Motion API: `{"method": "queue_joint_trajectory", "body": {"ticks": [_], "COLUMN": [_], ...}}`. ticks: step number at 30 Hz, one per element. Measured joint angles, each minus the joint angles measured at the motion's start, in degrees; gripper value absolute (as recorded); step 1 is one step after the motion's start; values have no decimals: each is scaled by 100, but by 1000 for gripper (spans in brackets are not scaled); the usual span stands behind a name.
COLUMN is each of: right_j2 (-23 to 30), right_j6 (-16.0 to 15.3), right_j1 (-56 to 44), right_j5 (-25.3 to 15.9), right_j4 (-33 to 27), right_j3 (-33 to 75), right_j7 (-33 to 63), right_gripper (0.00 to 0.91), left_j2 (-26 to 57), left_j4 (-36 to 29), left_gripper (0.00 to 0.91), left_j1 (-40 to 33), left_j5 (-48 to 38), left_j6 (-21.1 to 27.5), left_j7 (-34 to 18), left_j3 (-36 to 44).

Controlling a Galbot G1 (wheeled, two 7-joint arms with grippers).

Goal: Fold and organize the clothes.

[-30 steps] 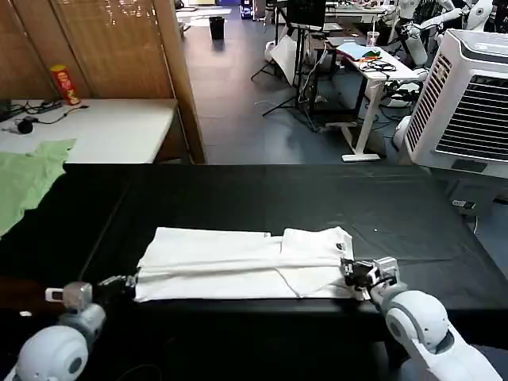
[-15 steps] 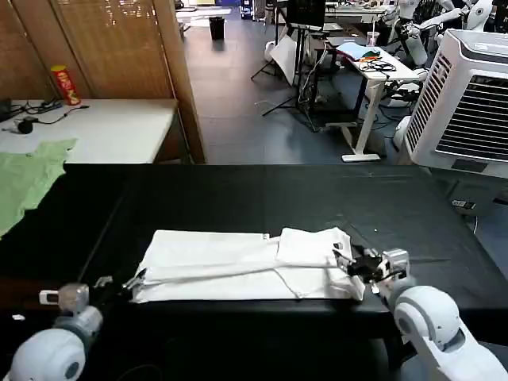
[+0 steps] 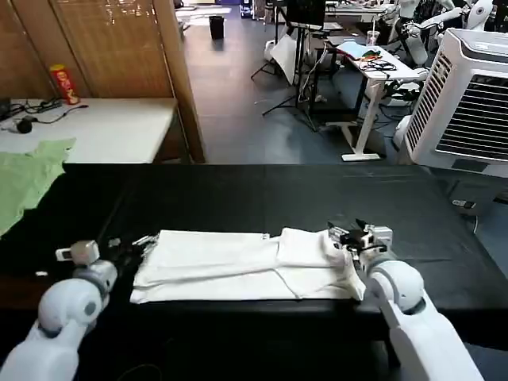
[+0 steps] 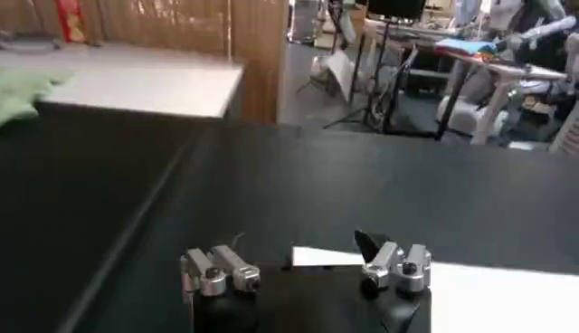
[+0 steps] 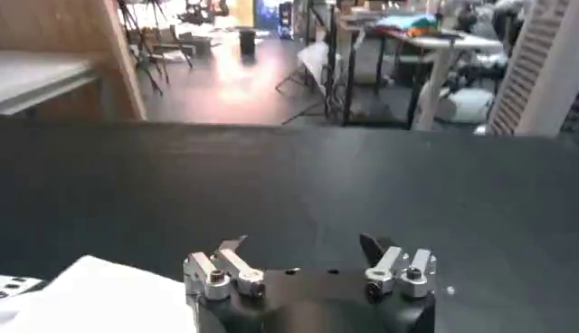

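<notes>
The clothes, one white T-shirt (image 3: 238, 266), lie folded into a long strip across the near middle of the black table (image 3: 262, 194). At the strip's left end my left gripper (image 3: 133, 243) stands open; in the left wrist view the left gripper (image 4: 303, 244) has a white corner of the T-shirt (image 4: 321, 259) lying just beyond its spread fingers. My right gripper (image 3: 349, 236) hovers at the strip's right end, by the far corner. It is open too: in the right wrist view the right gripper (image 5: 304, 244) holds nothing, with the T-shirt (image 5: 99, 294) beside it.
A pale green garment (image 3: 24, 178) drapes over the table's far left corner. Behind it stands a white side table (image 3: 103, 127) with a red can (image 3: 65, 84). A large white air cooler (image 3: 468, 103) stands at the right. The table's far half is bare.
Both grippers have moved from the shirt's near edge away from me, to its two ends near the far edge. The shirt itself has hardly shifted.
</notes>
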Motion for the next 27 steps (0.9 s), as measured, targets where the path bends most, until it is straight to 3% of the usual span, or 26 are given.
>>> {"method": "queue_joint_trajectory", "body": {"ticks": [2, 4, 7, 8, 9, 14, 15, 16, 17, 19, 21, 27], "right_j2": [43, 69, 76, 76, 76, 112, 125, 144, 156, 197, 238, 376], "right_j6": [-38, -72, -100, -108, -114, -111, -108, -105, -102, -65, 36, 448], "right_j1": [2, -9, -54, -68, -82, -128, -131, -136, -140, -149, -159, -168], "right_j5": [2, 2, 3, 3, 3, -14, -20, -28, -35, -80, -173, -586], "right_j4": [-26, -29, -25, -17, -11, -36, -48, -59, -66, -87, -113, -228], "right_j3": [-3, -10, -9, -7, -2, 12, 15, 21, 28, 34, 32, 76], "right_j7": [20, 30, 35, 35, 36, 42, 43, 43, 43, 41, 44, 175], "right_gripper": [761, 741, 702, 673, 653, 595, 536, 536, 312, 127, 68, 29], "left_j2": [-27, -59, -120, -134, -143, -177, -190, -205, -218, -238, -263, -318], "left_j4": [147, 268, 426, 473, 520, 638, 663, 701, 733, 784, 802, 774], "left_gripper": [878, 878, 634, 273, 166, 127, 68, 49, 0, 0, 0, 0], "left_j1": [-77, -154, -259, -289, -312, -357, -368, -385, -400, -415, -415, -414], "left_j5": [32, 83, 116, 105, 92, 99, 126, 148, 162, 183, 220, 651], "left_j6": [2, -5, -37, -39, -42, -70, -73, -81, -90, -107, -137, -454], "left_j7": [46, 53, 50, 51, 53, 75, 75, 70, 65, 59, 53, 107], "left_j3": [64, 129, 207, 225, 235, 268, 271, 275, 276, 276, 278, 309]}}
